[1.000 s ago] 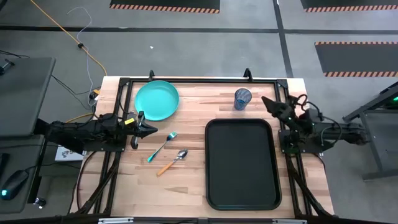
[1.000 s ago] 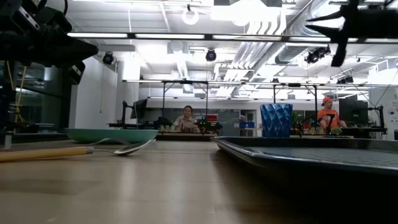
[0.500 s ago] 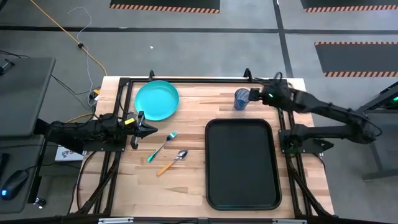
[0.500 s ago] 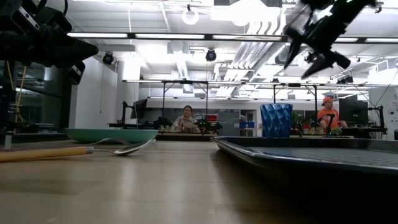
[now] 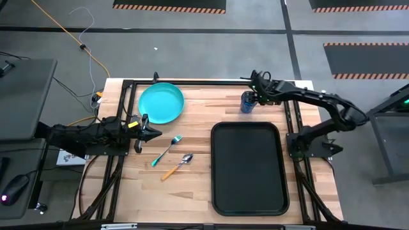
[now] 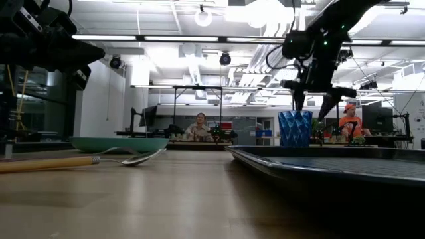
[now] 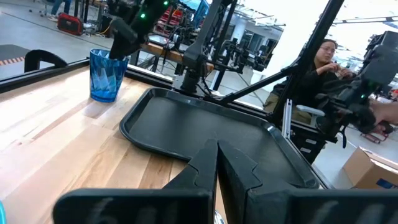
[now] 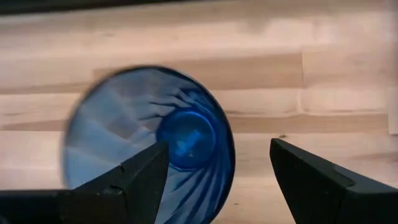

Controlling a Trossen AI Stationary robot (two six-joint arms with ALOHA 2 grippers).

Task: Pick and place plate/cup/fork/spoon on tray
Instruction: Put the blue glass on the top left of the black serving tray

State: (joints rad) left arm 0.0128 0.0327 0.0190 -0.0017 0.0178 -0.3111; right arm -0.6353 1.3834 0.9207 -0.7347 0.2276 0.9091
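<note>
Dark right arm reaches across the far right of the wooden table (image 5: pixel 204 185), wrist bent down, right gripper (image 6: pixel 312 105) spread wide just above the cup (image 5: pixel 249 101) (translucent blue, ribbed, upright), touching nothing. Cup stands just beyond the far edge of the flat black tray (image 5: pixel 248 168). Left gripper (image 5: pixel 153 133) waits at the left, fingers pressed together, near the round turquoise plate (image 5: pixel 161 102). Teal-handled fork (image 5: pixel 166 151) and orange-handled spoon (image 5: pixel 177 166) lie in front of plate, left of tray.
</note>
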